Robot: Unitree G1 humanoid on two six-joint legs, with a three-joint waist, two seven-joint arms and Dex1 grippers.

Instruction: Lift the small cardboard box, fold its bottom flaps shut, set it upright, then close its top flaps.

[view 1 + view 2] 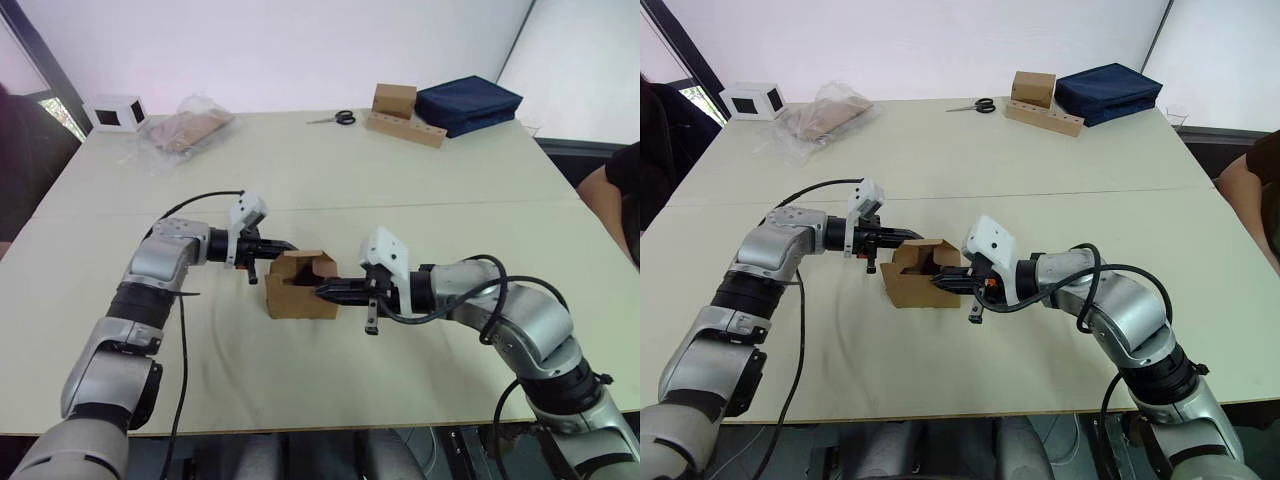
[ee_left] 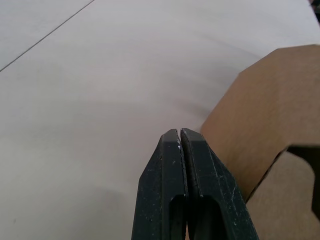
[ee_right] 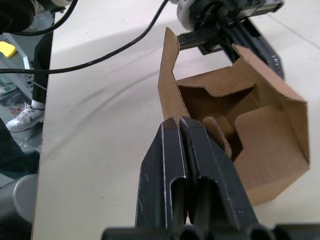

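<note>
Left eye view shows the broad pale beige table (image 1: 420, 200), with the small plain brown cardboard box (image 1: 298, 290) resting on it some way back from the front edge, between the two arms, its flaps not yet shut. Far back sit a dark blue fabric case (image 1: 468, 103), a brown block with a long holed wooden strip (image 1: 405, 118), a crumpled clear plastic bag (image 1: 188, 126), a white cube with a dark window (image 1: 116, 113) and black-handled scissors (image 1: 335, 119), all well apart from the work. On the box, the top flaps (image 3: 222, 82) stand partly raised around the open cavity. The left gripper (image 1: 281, 246) has its two black fingers pressed together, empty, just beside the box's far corner; the right gripper (image 1: 331, 291) likewise has its fingers together, holding nothing, its tip at the box's open side. Judging from this, neither claw grips the carton, so a push on a flap could slide or tip the light box instead of folding the flap, or crease the flap out of its seam.
</note>
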